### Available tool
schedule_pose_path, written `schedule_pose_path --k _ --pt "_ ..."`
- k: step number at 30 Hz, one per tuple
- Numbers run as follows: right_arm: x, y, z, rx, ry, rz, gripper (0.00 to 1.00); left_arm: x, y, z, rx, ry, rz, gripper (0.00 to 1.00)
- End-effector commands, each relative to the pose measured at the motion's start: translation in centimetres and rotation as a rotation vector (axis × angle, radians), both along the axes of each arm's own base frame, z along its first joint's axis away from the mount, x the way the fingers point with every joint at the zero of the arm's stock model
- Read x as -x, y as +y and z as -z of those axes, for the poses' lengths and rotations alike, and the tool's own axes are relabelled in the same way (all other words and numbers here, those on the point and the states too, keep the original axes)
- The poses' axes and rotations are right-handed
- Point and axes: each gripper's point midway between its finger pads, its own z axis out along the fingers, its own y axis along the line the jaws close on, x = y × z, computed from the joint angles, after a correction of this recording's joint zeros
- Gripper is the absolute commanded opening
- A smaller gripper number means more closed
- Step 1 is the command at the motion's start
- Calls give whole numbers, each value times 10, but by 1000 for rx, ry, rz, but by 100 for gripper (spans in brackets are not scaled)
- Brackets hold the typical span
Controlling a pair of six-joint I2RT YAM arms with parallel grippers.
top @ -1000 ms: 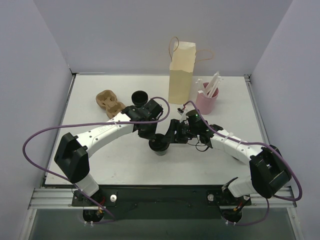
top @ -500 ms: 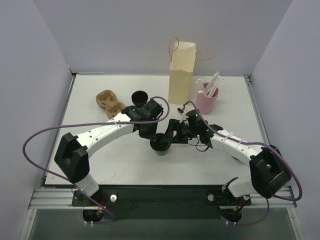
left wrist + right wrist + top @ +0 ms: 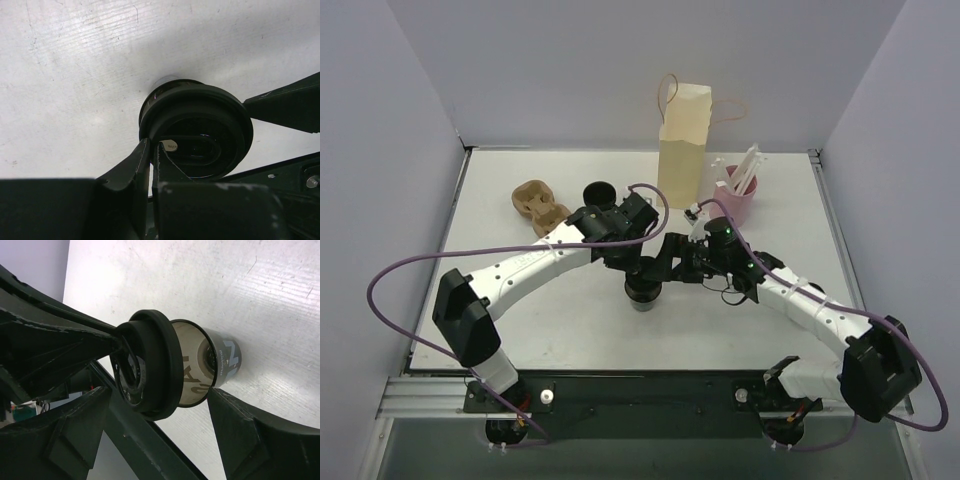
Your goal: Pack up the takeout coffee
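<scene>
The left gripper (image 3: 151, 156) is pinched on the rim of the black lid (image 3: 210, 112). The lid is held tilted at the open mouth of the coffee cup (image 3: 207, 367), at the middle of the table (image 3: 520, 330). The right gripper (image 3: 160, 397) straddles the cup; it is not squeezing. Farther back stand a paper bag (image 3: 682, 150), a pink holder (image 3: 735, 203), an open cup (image 3: 599, 192) and a cardboard carrier (image 3: 535, 203).

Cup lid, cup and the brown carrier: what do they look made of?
The lid looks like black plastic: smooth, slightly glossy moulded rim. The cup is probably coated paper: printed, shiny wall. The carrier is likely moulded pulp: matte brown, rounded wells.
</scene>
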Motion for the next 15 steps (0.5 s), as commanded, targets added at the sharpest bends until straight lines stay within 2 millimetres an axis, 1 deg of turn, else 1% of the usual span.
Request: schedule_pose_path --k 1,3,9,15 --pt "-3 -12 -13 6 -57 35 81 -4 -2 -9 -41 -33 -20 0" --pt "-4 -17 -11 20 -58 43 82 -2 -1 -2 -82 -20 -18 0" --pt "-3 -19 -8 30 -59 29 80 0 0 6 -124 -6 -23 0" --pt "-4 -16 1 41 -38 12 75 2 -2 14 -132 16 -20 0"
